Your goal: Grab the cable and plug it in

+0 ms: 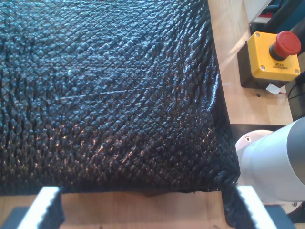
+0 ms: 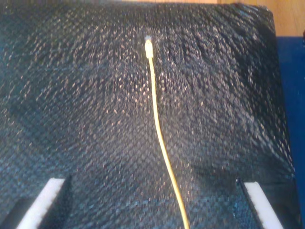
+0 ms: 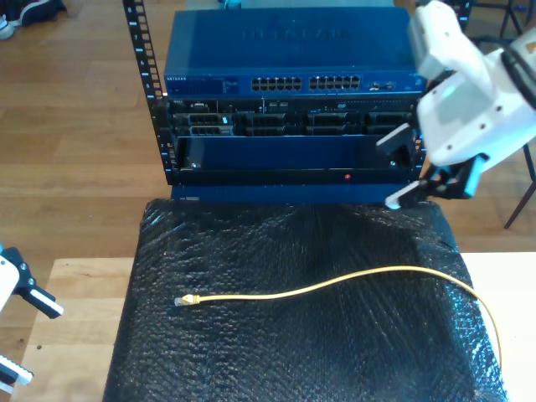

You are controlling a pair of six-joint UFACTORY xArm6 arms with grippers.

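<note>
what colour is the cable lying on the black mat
Yellow, with a small clear plug at its end. The cable shows best in the exterior view, lying across the mat.

I can't read any text; the yellow emergency-stop box (image 1: 271, 55) and blue network switch (image 3: 285, 52) carry markings too blurred.

I see the yellow cable (image 3: 335, 283) lying loose on the black textured mat (image 3: 285, 352), curving gently across it. Its small clear plug (image 3: 186, 300) rests flat toward the exterior view's left, unplugged, touching nothing else.
</note>
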